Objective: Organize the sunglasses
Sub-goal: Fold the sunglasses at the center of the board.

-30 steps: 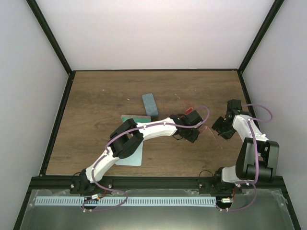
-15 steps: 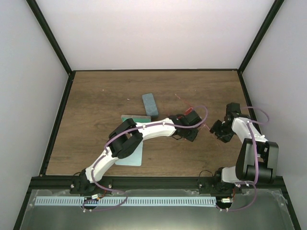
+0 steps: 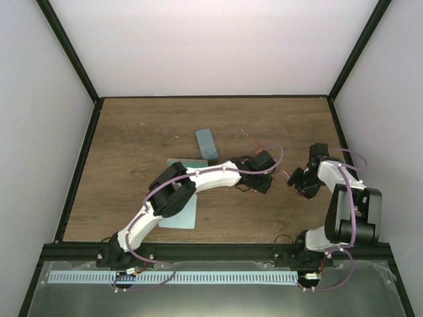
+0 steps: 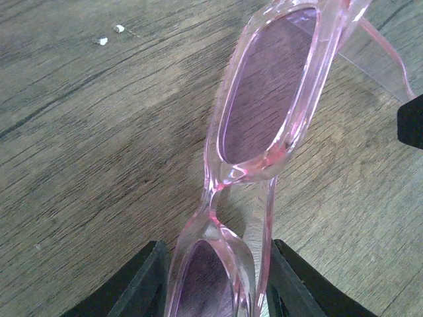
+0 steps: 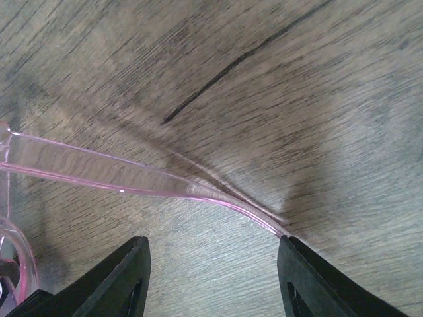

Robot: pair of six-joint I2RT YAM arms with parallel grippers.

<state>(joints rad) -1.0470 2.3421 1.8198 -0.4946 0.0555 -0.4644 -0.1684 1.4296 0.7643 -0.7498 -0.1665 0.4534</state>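
Observation:
The translucent pink sunglasses [image 4: 271, 86] are held just above the wood, and my left gripper [image 4: 217, 254] is shut on them, its fingers pressing one lens and a folded temple from both sides. In the top view this gripper [image 3: 271, 173] is right of centre, with my right gripper [image 3: 295, 179] close beside it. My right gripper [image 5: 213, 247] is open, and the other pink temple [image 5: 132, 175] crosses in front of it, its tip touching the right fingertip [image 5: 285, 243]. No red-orange sunglasses can be made out.
A blue-grey case [image 3: 207, 144] lies behind the left forearm. A green-lined case [image 3: 180, 161] is partly hidden under that arm. A pale teal cloth [image 3: 180, 216] lies under the left elbow. Dark frame posts and walls border the wooden table [image 3: 132, 145].
My right gripper has moved left toward the left gripper and opened wider. The left gripper has turned slightly, still holding the pink sunglasses.

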